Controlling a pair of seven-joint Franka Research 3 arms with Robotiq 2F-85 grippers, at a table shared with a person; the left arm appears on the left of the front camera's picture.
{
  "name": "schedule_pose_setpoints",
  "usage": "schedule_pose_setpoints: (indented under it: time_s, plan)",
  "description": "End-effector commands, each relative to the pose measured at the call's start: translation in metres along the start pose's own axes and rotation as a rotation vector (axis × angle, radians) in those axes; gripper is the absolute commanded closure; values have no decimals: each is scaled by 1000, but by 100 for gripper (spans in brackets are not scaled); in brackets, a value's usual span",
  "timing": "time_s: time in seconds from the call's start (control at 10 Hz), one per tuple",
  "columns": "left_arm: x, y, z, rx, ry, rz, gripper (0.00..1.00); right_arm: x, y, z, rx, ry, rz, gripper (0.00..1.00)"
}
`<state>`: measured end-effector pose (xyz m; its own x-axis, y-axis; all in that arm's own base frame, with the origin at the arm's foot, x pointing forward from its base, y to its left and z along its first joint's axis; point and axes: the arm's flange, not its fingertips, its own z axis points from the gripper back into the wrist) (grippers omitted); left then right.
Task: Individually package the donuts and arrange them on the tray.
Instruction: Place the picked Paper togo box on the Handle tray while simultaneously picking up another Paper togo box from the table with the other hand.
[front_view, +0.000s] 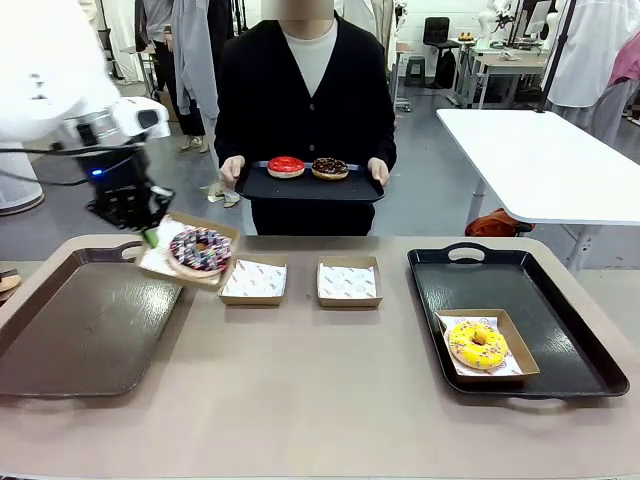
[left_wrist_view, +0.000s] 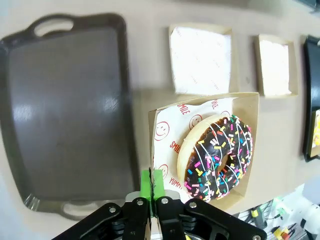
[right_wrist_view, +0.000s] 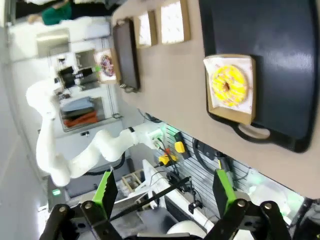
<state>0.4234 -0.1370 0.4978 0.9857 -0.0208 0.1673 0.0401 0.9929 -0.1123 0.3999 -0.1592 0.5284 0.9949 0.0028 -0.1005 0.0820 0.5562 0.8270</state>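
Left gripper pinches one edge of the paper-lined cardboard box, held tilted over the right rim of the left tray. The chocolate sprinkle donut sits inside. Right gripper spread, empty. Risk: thin card flexes or slips and the donut slides out.

Two boxes lie between left tray and right tray — donut on the latter.

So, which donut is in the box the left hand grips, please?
The dark sprinkled donut; the yellow one sits boxed on the right tray, two others on the person's tray.
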Motion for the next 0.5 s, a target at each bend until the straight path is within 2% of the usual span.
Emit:
schedule_pose_setpoints:
  time_s: [0.0,0.2,0.4]
  plan:
    - [-40,36,5,-39,2,-16,99,36,42,-24,-100,13,-38,0]
    - [-67,64,4,-43,5,-3,99,70,81,-66,-229,-25,-48,0]
    - [-84,91,1,40,25,62,99,99,109,-120,-368,-41,-43,0]
